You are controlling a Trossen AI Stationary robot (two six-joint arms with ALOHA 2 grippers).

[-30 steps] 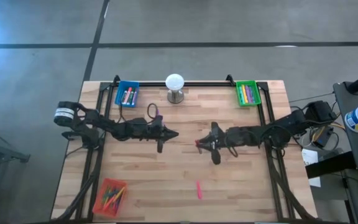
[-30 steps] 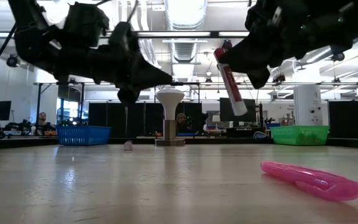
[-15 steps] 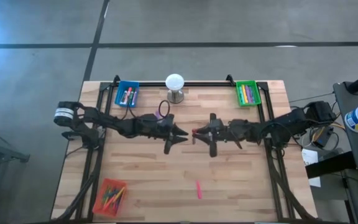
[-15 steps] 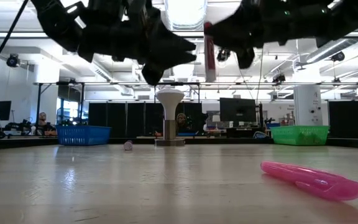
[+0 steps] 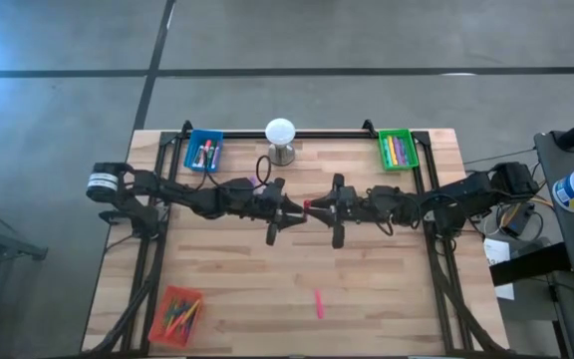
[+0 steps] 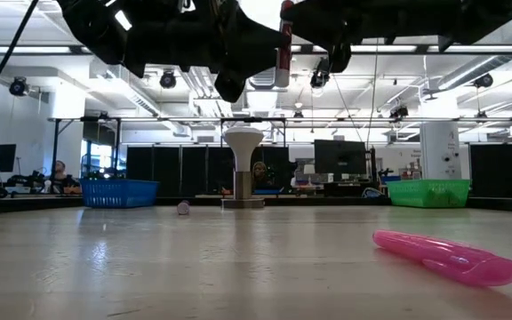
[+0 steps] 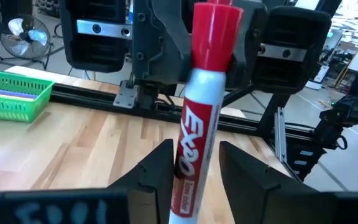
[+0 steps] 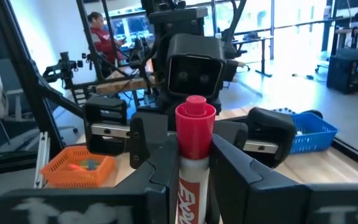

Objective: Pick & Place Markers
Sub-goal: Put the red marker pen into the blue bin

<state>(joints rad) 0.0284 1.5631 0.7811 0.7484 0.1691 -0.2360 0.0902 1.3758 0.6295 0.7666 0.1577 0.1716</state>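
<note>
A red-capped white marker [image 7: 199, 124] stands upright in the air over the table's middle [image 5: 309, 205], with my right gripper [image 8: 190, 180] shut on it. My left gripper [image 7: 194, 171] faces it from the table's left side and is open. Its fingers stand on either side of the marker's lower barrel, with narrow gaps showing. A pink marker [image 5: 318, 304] lies flat on the wood near the front edge. A purple marker [image 5: 255, 182] lies behind my left arm. My right gripper pinches the marker's red cap between its two fingers. The fingers come level from the table's right side and lie across the marker. The marker is lifted clear and upright, cap [image 6: 284, 11] on top.
A blue tray [image 5: 204, 151] and a green tray [image 5: 398, 150] with markers sit at the far edge, with a white ball on a metal stand [image 5: 281, 140] between them. A red tray [image 5: 176, 313] of markers sits at the near left corner.
Both grippers have risen and come together over the table's middle, the left going right and the right going left. My left gripper has opened around the marker. The marker, slanted a second ago, now stands upright in my right gripper.
</note>
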